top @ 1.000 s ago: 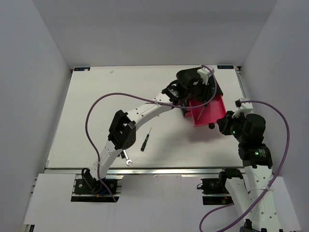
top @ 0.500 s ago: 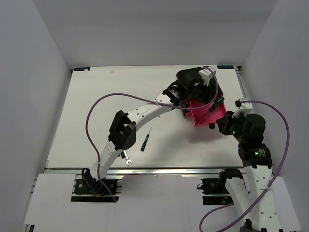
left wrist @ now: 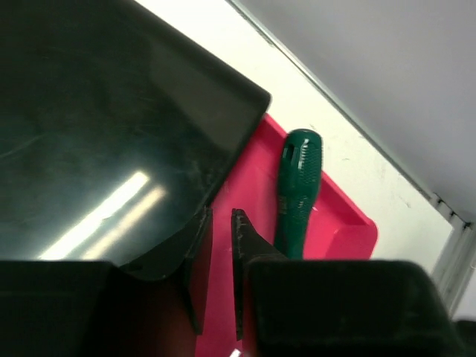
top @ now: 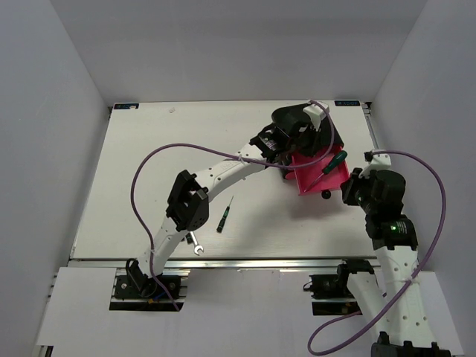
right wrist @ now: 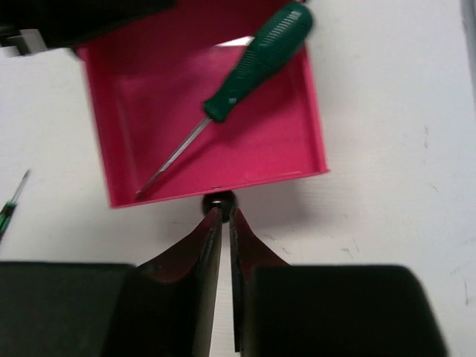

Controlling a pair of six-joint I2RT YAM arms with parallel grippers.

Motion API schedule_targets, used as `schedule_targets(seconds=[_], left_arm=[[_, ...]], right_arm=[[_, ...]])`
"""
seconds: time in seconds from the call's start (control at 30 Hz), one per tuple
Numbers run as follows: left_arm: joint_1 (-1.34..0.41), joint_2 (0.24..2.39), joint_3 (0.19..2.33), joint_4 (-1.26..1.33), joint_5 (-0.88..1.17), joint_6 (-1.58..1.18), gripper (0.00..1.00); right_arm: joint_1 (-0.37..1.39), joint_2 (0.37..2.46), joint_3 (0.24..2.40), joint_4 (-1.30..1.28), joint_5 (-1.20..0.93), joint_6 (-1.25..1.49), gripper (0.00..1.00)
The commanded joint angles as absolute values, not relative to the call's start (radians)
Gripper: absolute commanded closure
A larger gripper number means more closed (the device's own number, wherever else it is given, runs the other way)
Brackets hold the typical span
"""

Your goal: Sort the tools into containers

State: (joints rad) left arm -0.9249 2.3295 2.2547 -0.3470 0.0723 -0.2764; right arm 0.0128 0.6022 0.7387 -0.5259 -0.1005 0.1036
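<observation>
The green screwdriver lies in the open pink drawer.
Your right end effector is just beside its knob, fingers almost together; your left end effector, nearly closed, holds nothing over the drawer. A smaller screwdriver and a wrench lie on the desk.

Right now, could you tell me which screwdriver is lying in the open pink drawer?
The big green-handled screwdriver, resting diagonally inside it; the smaller screwdriver lies out on the table.

White table boxed by plain pale grey walls, even diffuse light
</observation>
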Motion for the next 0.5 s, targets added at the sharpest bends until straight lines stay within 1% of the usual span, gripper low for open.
schedule_targets(seconds=[0.0, 0.07, 0.13, 0.17, 0.23, 0.27, 0.33, 0.37, 0.47], left_arm=[[-0.927, 2.186, 2.293, -0.365, -0.034, -0.264, 0.73], [-0.923, 2.143, 2.266, -0.367, -0.057, -0.276, 0.74], [-0.92, 2.057, 2.179, -0.35, -0.063, -0.288, 0.72], [-0.92, 2.027, 2.143, -0.342, -0.07, -0.291, 0.66], [-0.92, 1.924, 2.025, -0.322, -0.081, -0.304, 0.58], [-0.919, 1.889, 1.984, -0.316, -0.096, -0.308, 0.53], [-0.919, 1.783, 1.868, -0.295, -0.112, -0.313, 0.47], [-0.919, 1.748, 1.833, -0.29, -0.129, -0.316, 0.43], [-0.917, 1.629, 1.724, -0.287, -0.153, -0.324, 0.37]], right_arm=[[0.012, 0.667, 0.794, -0.525, 0.087, 0.153, 0.86], [0.012, 0.708, 0.825, -0.54, 0.153, 0.175, 0.89], [0.011, 0.741, 0.828, -0.514, 0.153, 0.163, 0.9], [0.011, 0.744, 0.824, -0.488, 0.126, 0.14, 0.9], [0.011, 0.762, 0.805, -0.399, 0.095, 0.117, 0.9], [0.011, 0.775, 0.802, -0.378, 0.083, 0.103, 0.91], [0.011, 0.84, 0.802, -0.335, 0.084, 0.091, 0.93], [-0.021, 0.859, 0.801, -0.319, 0.077, 0.084, 0.93], [-0.041, 0.919, 0.787, -0.24, 0.025, 0.049, 0.95]])
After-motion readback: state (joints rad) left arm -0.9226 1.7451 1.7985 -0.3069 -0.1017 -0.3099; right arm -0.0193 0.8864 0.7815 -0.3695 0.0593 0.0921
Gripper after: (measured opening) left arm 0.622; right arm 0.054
